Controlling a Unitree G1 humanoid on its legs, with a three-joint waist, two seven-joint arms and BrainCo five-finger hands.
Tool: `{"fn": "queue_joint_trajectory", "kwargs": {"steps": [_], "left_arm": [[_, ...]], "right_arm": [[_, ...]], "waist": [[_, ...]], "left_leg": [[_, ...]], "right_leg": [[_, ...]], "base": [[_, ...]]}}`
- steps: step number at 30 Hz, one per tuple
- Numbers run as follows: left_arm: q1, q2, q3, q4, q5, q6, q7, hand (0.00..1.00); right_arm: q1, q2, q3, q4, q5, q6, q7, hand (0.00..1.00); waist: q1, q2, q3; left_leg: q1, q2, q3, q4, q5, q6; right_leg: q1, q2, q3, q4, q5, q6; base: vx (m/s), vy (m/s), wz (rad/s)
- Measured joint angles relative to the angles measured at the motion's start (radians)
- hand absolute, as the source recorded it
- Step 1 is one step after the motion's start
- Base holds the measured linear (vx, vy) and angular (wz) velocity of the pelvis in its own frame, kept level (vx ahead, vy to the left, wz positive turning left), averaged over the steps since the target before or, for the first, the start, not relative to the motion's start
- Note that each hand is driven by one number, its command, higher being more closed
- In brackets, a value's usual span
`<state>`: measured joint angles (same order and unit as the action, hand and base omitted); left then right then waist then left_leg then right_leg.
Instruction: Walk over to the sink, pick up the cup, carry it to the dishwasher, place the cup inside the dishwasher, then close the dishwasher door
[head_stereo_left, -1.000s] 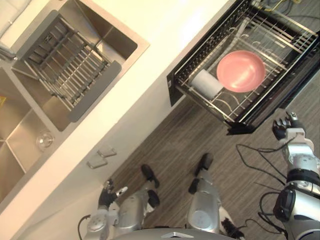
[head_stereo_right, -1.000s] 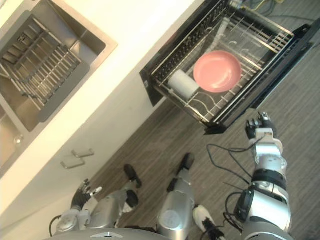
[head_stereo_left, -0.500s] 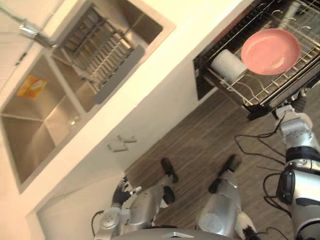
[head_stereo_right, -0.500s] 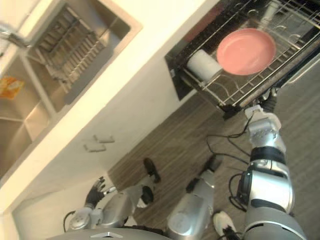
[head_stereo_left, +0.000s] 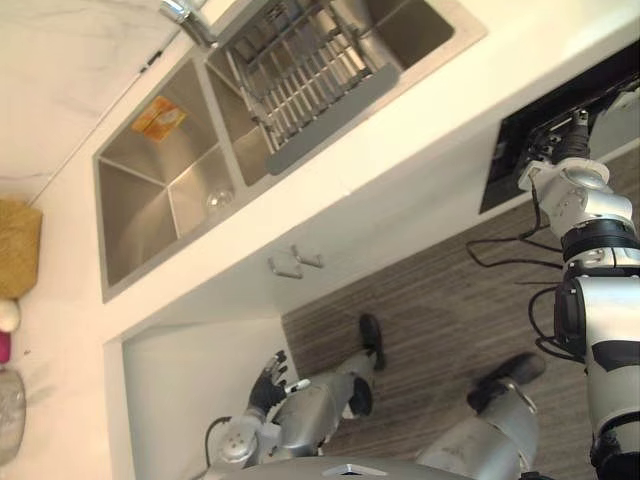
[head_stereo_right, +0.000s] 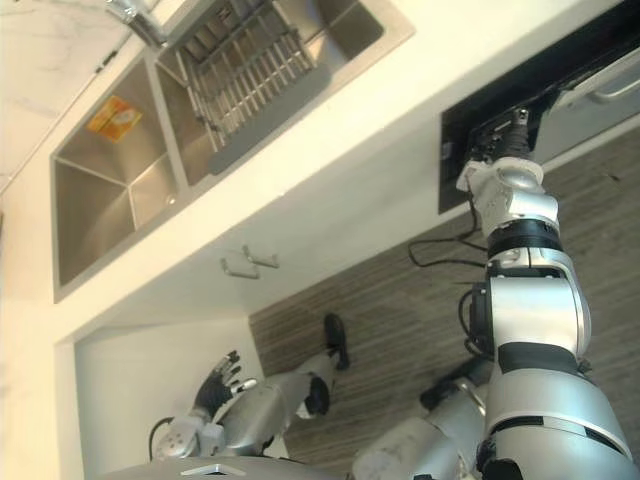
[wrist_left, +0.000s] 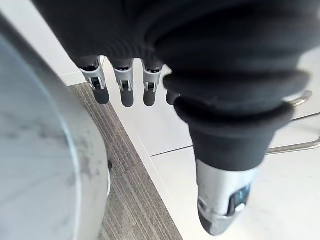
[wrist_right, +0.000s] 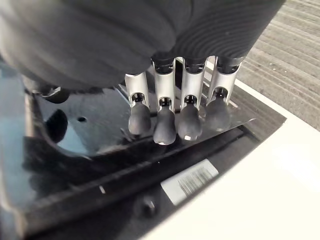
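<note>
Pointing at the dishwasher door edge, right hand fingers mostly curled.

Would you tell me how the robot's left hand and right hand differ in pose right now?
The left hand hangs low by the white cabinet, touching nothing; the right hand is raised to the dishwasher's black front. The left hand's fingers hang free over the floor; the right hand's fingers have their tips at that panel. The left is open, the right mostly closed, and both hold nothing.

Dishwasher partly beyond the right edge, interior hidden
</note>
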<state>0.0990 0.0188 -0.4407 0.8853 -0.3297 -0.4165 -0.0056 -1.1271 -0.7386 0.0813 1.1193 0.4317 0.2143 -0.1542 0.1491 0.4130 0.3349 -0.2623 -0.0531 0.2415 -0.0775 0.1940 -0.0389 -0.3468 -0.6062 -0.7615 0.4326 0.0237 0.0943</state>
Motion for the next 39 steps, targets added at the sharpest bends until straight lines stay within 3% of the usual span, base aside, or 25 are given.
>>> {"fn": "queue_joint_trajectory", "kwargs": {"steps": [2,10,12,15,18,20,24,28,29,31,32,34,35,36,37,38,39], "left_arm": [[0.021,0.002,-0.002,-0.006,0.001,0.003,-0.002,0.0],[0.051,0.003,0.008,-0.034,-0.023,0.015,-0.003,0.0],[0.068,0.004,0.013,-0.049,-0.038,0.018,-0.01,0.0],[0.088,0.003,0.05,-0.055,-0.087,0.023,-0.05,0.0],[0.093,0.001,0.119,-0.067,-0.152,0.025,-0.076,0.0],[0.092,0.0,0.201,-0.072,-0.2,0.032,-0.096,0.0],[0.091,-0.002,0.303,-0.083,-0.236,0.043,-0.108,0.0],[0.093,-0.007,0.408,-0.085,-0.237,0.055,-0.095,0.0],[0.093,-0.005,0.443,-0.072,-0.237,0.066,-0.094,0.0],[0.094,0.004,0.46,-0.042,-0.237,0.074,-0.098,0.0],[0.094,0.011,0.482,0.005,-0.235,0.088,-0.108,0.0],[0.094,0.013,0.489,0.05,-0.233,0.091,-0.111,0.0],[0.094,0.018,0.497,0.071,-0.221,0.09,-0.111,0.0],[0.092,0.022,0.506,0.081,-0.213,0.091,-0.111,0.0],[0.081,0.033,0.52,0.11,-0.202,0.092,-0.111,0.0],[0.061,0.05,0.541,0.135,-0.181,0.098,-0.11,0.0],[0.047,0.057,0.56,0.15,-0.17,0.105,-0.11,0.0]], "right_arm": [[-0.025,-0.006,0.022,0.042,-0.083,0.024,-0.003,0.0],[-0.036,-0.067,0.117,0.031,-0.386,0.073,0.001,0.0],[-0.028,-0.067,0.088,-0.034,-0.425,0.077,-0.005,0.0],[0.095,-0.032,-0.05,-0.334,-0.438,0.067,-0.043,0.0],[0.326,0.062,-0.172,-0.658,-0.439,-0.009,-0.07,0.0],[0.505,0.166,-0.217,-0.849,-0.437,-0.096,-0.06,0.0],[0.768,0.31,-0.263,-0.883,-0.416,-0.186,-0.018,0.0],[0.97,0.393,-0.335,-0.726,-0.335,-0.232,0.062,0.0],[1.028,0.414,-0.34,-0.618,-0.297,-0.266,0.116,0.0],[1.078,0.433,-0.339,-0.502,-0.278,-0.308,0.168,0.0],[1.107,0.461,-0.346,-0.364,-0.256,-0.365,0.212,0.0],[1.124,0.488,-0.381,-0.24,-0.234,-0.425,0.245,0.0],[1.133,0.51,-0.415,-0.166,-0.214,-0.46,0.274,0.0],[1.14,0.523,-0.433,-0.137,-0.196,-0.471,0.289,0.0],[1.165,0.561,-0.476,-0.097,-0.167,-0.476,0.313,0.0],[1.187,0.595,-0.514,-0.061,-0.164,-0.469,0.318,0.0],[1.202,0.609,-0.532,-0.044,-0.164,-0.467,0.317,0.0]], "waist": [[-0.003,-0.001,0.001],[-0.02,-0.003,0.003],[-0.034,-0.013,0.01],[-0.062,-0.016,0.013],[-0.097,-0.036,0.029],[-0.13,-0.065,0.052],[-0.15,-0.129,0.084],[-0.159,-0.205,0.068],[-0.159,-0.253,0.037],[-0.157,-0.302,0.009],[-0.157,-0.341,-0.024],[-0.152,-0.357,-0.056],[-0.147,-0.36,-0.08],[-0.149,-0.36,-0.091],[-0.158,-0.349,-0.104],[-0.165,-0.35,-0.113],[-0.168,-0.36,-0.118]], "left_leg": [[0.001,-0.007,-0.01,0.001,0.014,0.02],[0.035,-0.001,0.006,0.001,-0.003,0.026],[0.045,0.002,0.015,0.001,-0.01,0.026],[0.081,0.018,0.04,0.001,-0.024,0.025],[0.12,0.039,0.063,0.001,-0.04,0.014],[0.159,0.061,0.072,0.001,-0.056,0.003],[0.197,0.092,0.075,0.025,-0.09,-0.009],[0.242,0.102,0.056,0.021,-0.107,-0.018],[0.26,0.097,0.048,0.02,-0.111,-0.02],[0.287,0.095,0.039,0.017,-0.128,-0.018],[0.317,0.095,0.031,0.008,-0.138,-0.017],[0.338,0.102,0.026,0.002,-0.149,-0.011],[0.338,0.109,0.001,0.004,-0.16,-0.004],[0.341,0.116,-0.012,0.006,-0.163,-0.001],[0.337,0.146,-0.053,0.006,-0.16,0.002],[0.326,0.172,-0.108,0.006,-0.153,-0.003],[0.319,0.173,-0.138,0.006,-0.148,-0.007]], "right_leg": [[0.003,-0.015,-0.01,0.029,-0.018,0.006],[0.021,-0.016,-0.006,0.055,-0.054,0.012],[0.021,-0.011,0.01,0.051,-0.052,0.012],[0.05,0.025,0.028,0.009,-0.036,0.016],[0.085,0.061,0.038,-0.025,-0.031,0.019],[0.128,0.093,0.039,-0.047,-0.031,0.02],[0.192,0.135,0.027,-0.094,-0.039,0.026],[0.275,0.16,-0.014,-0.134,-0.023,0.036],[0.3,0.153,-0.02,-0.138,-0.021,0.039],[0.327,0.148,-0.022,-0.131,-0.019,0.036],[0.349,0.142,-0.02,-0.11,-0.005,0.017],[0.355,0.149,-0.008,-0.081,0.026,-0.029],[0.354,0.171,0.034,-0.083,0.059,-0.065],[0.354,0.188,0.066,-0.086,0.072,-0.067],[0.362,0.271,0.158,-0.129,0.022,-0.023],[0.389,0.402,0.265,-0.231,-0.051,-0.014],[0.406,0.457,0.32,-0.299,-0.072,-0.013]], "base": [[0.1,-0.043,0.17],[0.04,-0.02,-0.02],[0.02,-0.017,-0.18],[0.07,-0.024,-0.32],[0.09,-0.034,-0.28],[0.09,-0.057,-0.21],[0.05,-0.041,-0.1],[0.11,-0.014,0.13],[0.11,0.033,0.1],[0.12,0.049,0.12],[0.15,0.076,0.1],[0.12,0.082,0.12],[0.07,0.075,0.17],[0.12,0.062,0.48],[0.13,-0.038,0.89],[0.12,-0.093,1.1],[0.06,-0.224,1.39]]}}
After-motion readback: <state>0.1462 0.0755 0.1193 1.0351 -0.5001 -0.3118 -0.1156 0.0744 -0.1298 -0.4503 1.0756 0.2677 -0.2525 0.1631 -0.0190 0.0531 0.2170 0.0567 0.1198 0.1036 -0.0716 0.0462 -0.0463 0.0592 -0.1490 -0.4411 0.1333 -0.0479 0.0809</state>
